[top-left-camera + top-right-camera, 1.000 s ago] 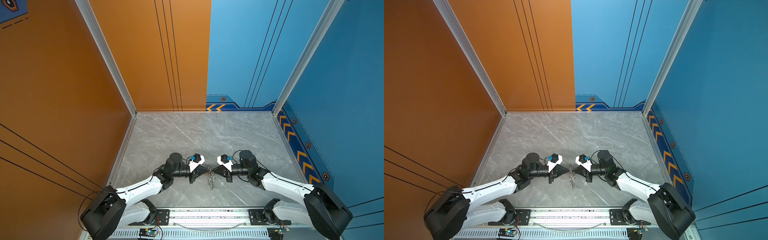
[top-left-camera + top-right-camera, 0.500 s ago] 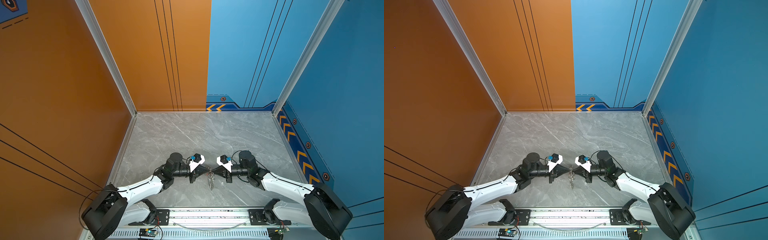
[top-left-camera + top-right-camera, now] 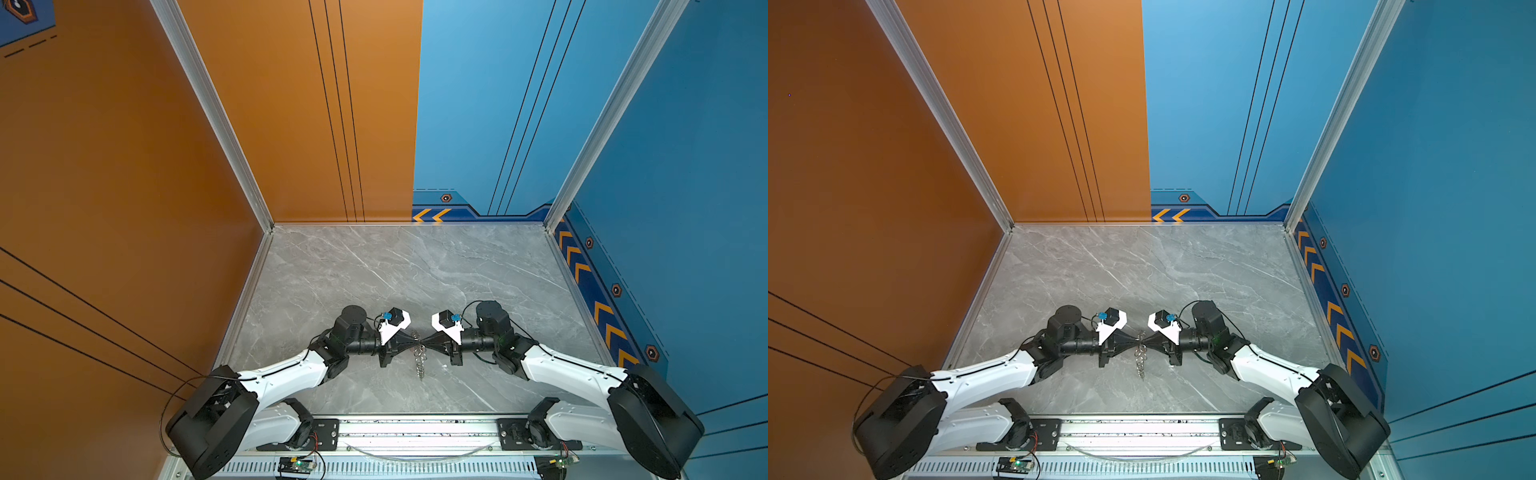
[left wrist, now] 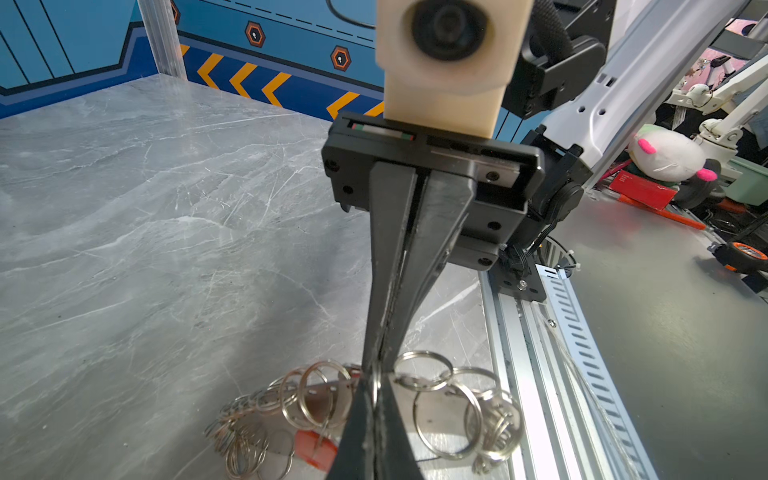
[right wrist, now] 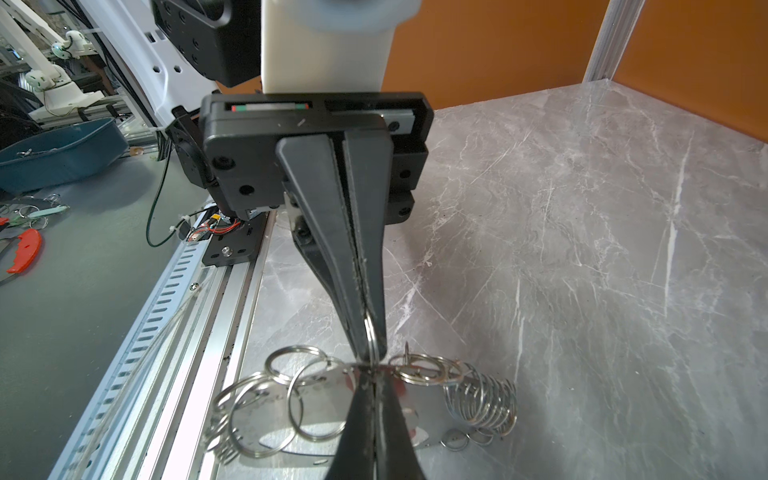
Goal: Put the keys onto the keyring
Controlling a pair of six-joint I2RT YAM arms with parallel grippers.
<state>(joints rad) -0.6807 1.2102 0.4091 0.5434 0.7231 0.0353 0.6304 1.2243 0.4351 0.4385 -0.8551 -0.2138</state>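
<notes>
- Keyring (image 3: 419, 359) sits toward the table's (image 3: 374, 270) 6 o'clock edge, unmoved this past second.
- Left gripper (image 3: 414, 343), in from 9 o'clock, stays pinched on it.
- Right gripper (image 3: 426, 344), from 3 o'clock, clamps it too; threading looks stalled.

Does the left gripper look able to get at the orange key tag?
Probably not: the left gripper is shut on a ring of the keyring, as is the right gripper. The orange key tag lies beside it, among rings.

open tabletop (image 3: 395, 270) beyond keyring (image 3: 419, 362)
</notes>
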